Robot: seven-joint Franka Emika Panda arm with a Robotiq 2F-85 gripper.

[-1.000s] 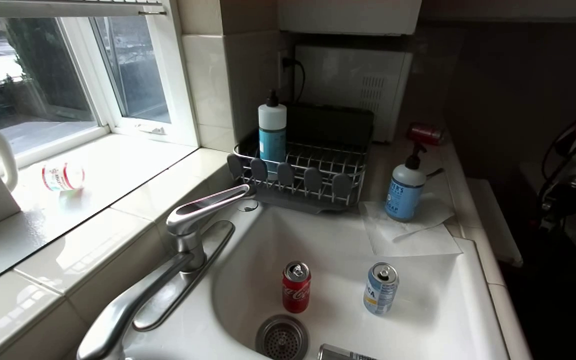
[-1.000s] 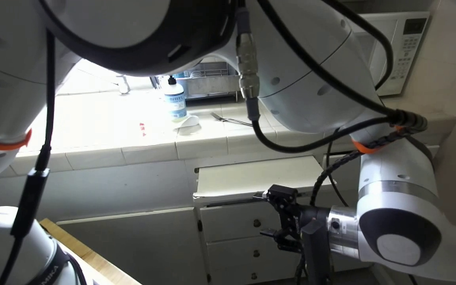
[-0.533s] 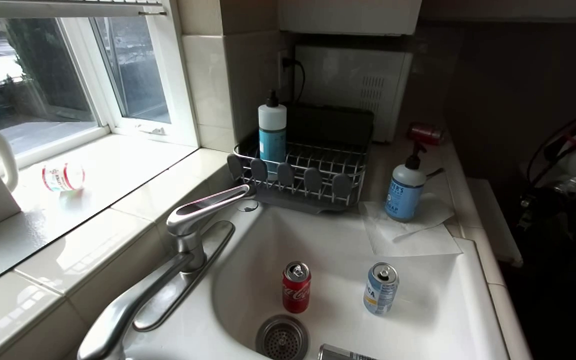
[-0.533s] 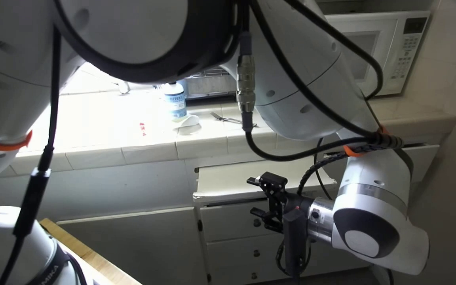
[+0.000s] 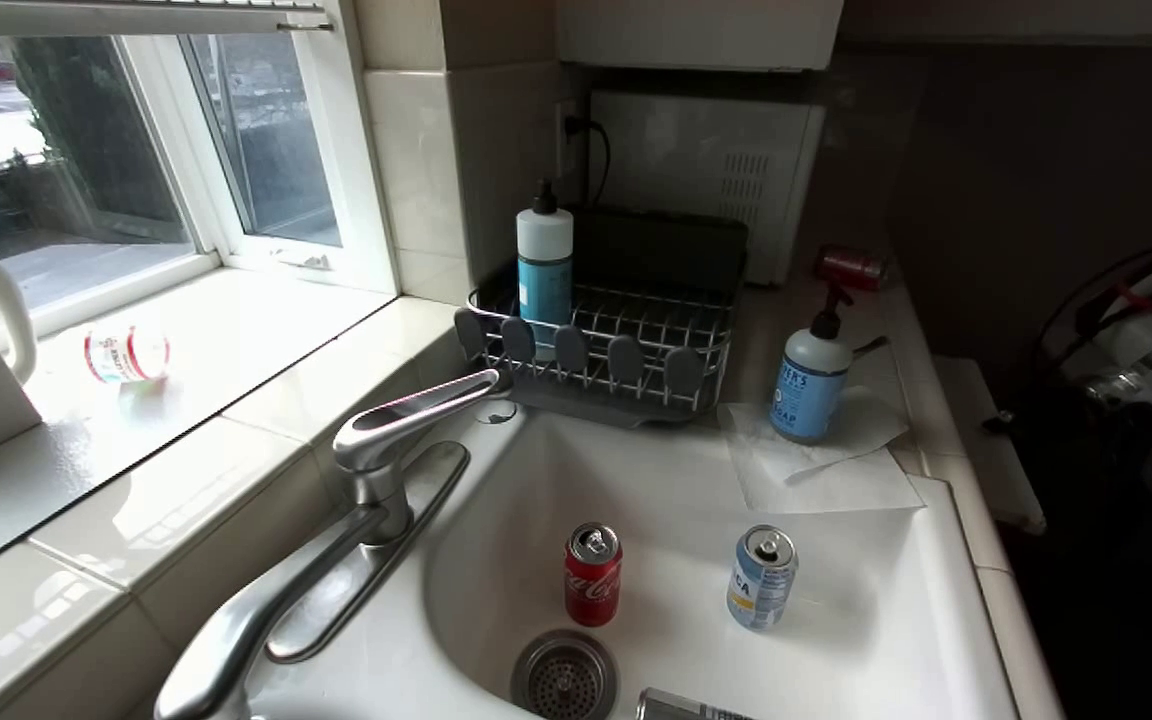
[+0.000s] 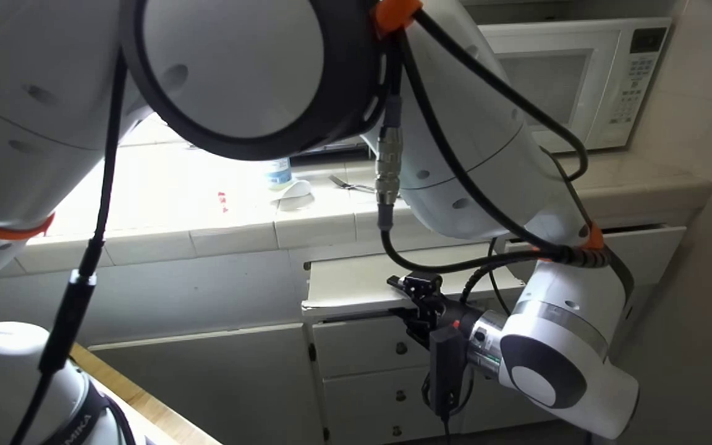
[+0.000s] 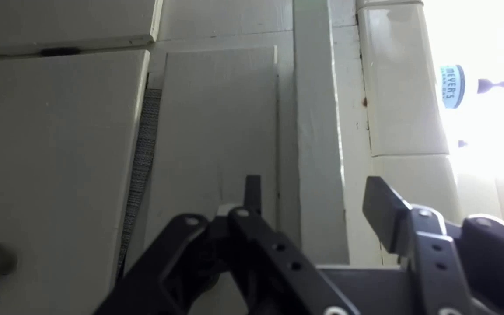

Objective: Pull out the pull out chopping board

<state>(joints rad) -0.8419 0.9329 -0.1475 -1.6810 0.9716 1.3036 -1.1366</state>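
Note:
The chopping board (image 6: 347, 281) is a white flat board that sticks out from under the counter, above the drawers. It also shows in an exterior view (image 5: 971, 400), and its front edge (image 7: 320, 122) runs up the middle of the wrist view. My gripper (image 6: 397, 298) is at the board's front edge, with one finger above the board and one lower, by the underside. In the wrist view my gripper (image 7: 317, 201) is open, with the board's front edge seen between its fingers. Nothing is held. I cannot tell whether a finger touches the board.
Drawers with dark knobs (image 6: 400, 348) are under the board. A tiled counter edge (image 6: 232, 241) is above, with a blue-labelled soap bottle (image 5: 813, 385) and a fork (image 6: 347, 184). A cable (image 6: 492, 278) hangs near the board. Cans stand in the sink (image 5: 676, 470).
My gripper has moved left in the exterior view, to the board's front edge. The gap between its fingers looks narrower there. The board has not moved.

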